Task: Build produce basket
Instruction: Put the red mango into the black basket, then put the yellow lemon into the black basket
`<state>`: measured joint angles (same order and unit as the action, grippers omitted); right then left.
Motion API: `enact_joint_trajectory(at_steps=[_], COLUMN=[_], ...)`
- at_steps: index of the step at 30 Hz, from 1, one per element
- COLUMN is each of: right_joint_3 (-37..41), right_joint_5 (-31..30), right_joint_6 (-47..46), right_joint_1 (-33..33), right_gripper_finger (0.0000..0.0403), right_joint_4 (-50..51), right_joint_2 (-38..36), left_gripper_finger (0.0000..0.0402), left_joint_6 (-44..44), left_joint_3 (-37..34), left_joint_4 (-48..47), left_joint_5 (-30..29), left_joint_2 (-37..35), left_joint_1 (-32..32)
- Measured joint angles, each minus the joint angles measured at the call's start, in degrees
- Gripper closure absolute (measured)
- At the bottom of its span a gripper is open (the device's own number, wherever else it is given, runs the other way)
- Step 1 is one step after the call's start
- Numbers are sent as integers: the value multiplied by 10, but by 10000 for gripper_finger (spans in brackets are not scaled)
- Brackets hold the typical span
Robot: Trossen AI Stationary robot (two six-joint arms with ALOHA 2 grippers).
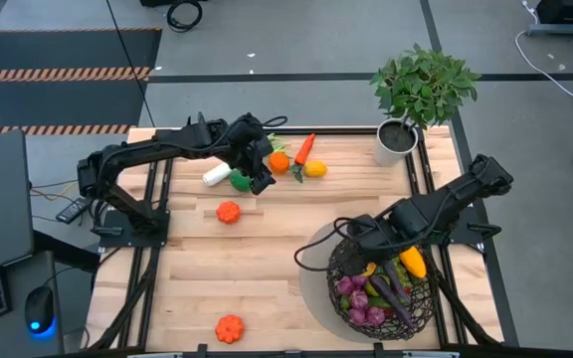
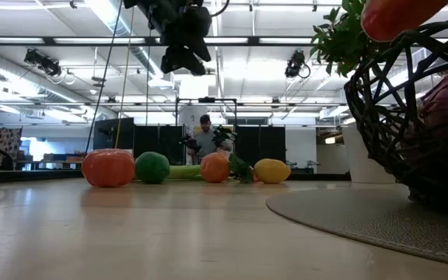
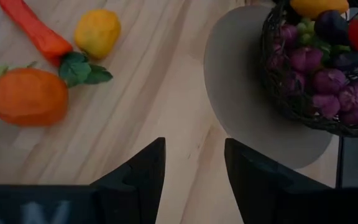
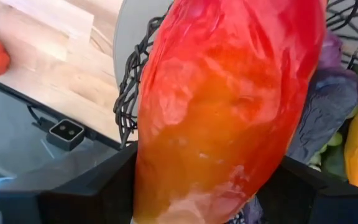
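Wooden table (image 1: pixel 267 259): right gripper (image 1: pixel 363 236) is holding a red-orange pepper (image 4: pixel 229 106) over the basket (image 1: pixel 338 267), ready for release; left gripper (image 1: pixel 259 177) is hovering open-fingered above bare table near the orange (image 1: pixel 280 162).

From where I stood, nothing carried readable writing. I saw no labels, brands, numbers or signs on anything on the table or around it.

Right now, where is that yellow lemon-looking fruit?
In the high view the yellow fruit lies at the table's far edge, just right of the carrot and orange, left of the white plant pot.
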<state>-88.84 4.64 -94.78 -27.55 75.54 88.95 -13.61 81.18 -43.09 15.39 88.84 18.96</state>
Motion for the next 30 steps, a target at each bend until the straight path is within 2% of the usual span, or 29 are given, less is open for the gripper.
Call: enact_joint_trajectory(at_steps=[12, 19, 24, 27, 30], right_joint_3=[2, 3, 3, 3, 3], right_joint_5=[-19, -47, -99, -140, -154], right_joint_6=[3, -10, -11, -6, 38], right_joint_1=[-1, -2, 6, 24, 51], right_gripper_finger=[47, 26, 27, 27, 27], right_joint_4=[-3, -9, -9, -10, -29], right_joint_2=[0, 0, 0, 0, 0], left_gripper_finger=[230, 230, 230, 230, 230], left_joint_6=[-68, -57, -40, -37, -38], left_joint_3=[0, 0, 0, 0, 0], left_joint_4=[0, -12, -109, -183, -241], left_joint_5=[-1, 0, -8, -37, -66], left_joint_2=[0, 0, 0, 0, 0], left_joint_1=[-14, -46, -51, -51, -45])
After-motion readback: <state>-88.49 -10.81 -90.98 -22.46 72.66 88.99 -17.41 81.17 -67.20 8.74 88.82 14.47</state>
